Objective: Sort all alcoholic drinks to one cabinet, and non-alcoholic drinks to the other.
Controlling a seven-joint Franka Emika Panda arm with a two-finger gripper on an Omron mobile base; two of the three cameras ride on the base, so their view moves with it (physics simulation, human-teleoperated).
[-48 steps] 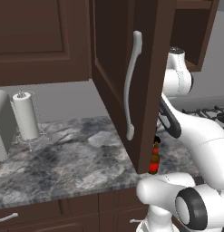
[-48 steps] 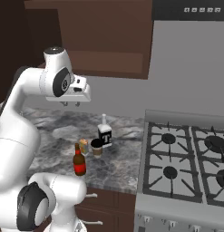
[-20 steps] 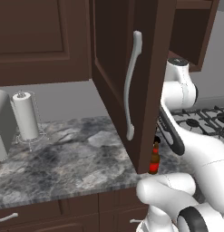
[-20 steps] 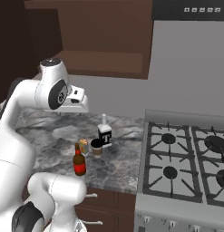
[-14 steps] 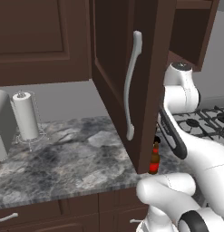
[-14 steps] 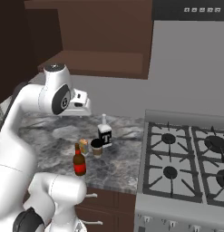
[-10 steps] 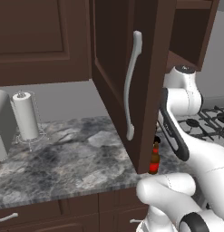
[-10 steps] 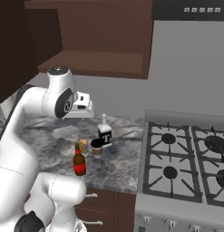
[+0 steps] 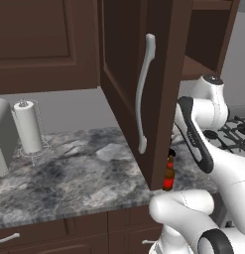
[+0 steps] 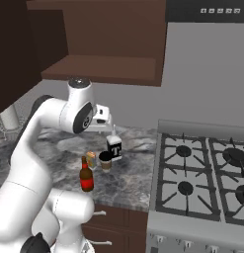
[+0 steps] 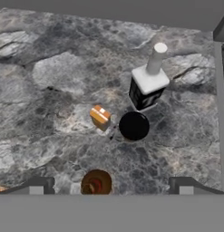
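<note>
My gripper hangs open above the granite counter, looking straight down on the drinks with nothing between its fingertips. Right below it stands the brown bottle with its red label; it also shows in the base views. Further ahead are the small yellow-orange carton, the dark-lidded coffee cup and the white bottle with the black label. The panelled cabinet door with its silver handle stands open. That cabinet's shelf is above the drinks.
A gas stove adjoins the counter on the right, under a grey range hood. A paper towel roll and a toaster stand at the counter's left. The open door hangs close to my arm.
My arm has come down, lowering the hand from cabinet height toward the drinks. The jaws have stayed open and the drinks have not moved.
</note>
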